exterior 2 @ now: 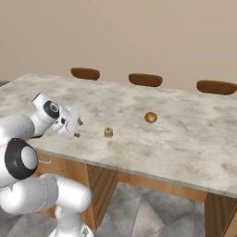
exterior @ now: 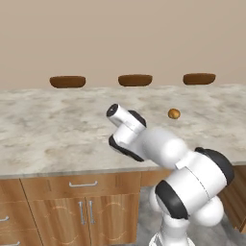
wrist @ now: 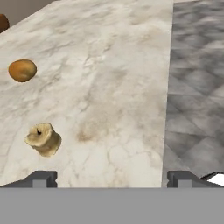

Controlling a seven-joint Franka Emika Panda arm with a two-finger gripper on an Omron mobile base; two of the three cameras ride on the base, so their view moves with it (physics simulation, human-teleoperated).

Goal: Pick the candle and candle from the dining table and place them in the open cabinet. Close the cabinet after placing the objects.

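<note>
You have one candle point(exterior 2: 108, 132) in sight, a short stubby golden-tan cylinder with a rough top, standing upright on the dining table point(exterior 2: 185, 134); it sits near the table's front edge, well in from either end; in your hand view the candle point(wrist: 43, 139) lies low and to the left, its top dented and uneven; the dining table point(wrist: 113, 78) is a long beige-grey marbled stone top over light wood drawers.

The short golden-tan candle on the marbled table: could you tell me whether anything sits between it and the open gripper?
Nothing visible does. The gripper hangs open beside the short candle, with bare dining table between them. The orange ball lies farther back, off that line.
</note>
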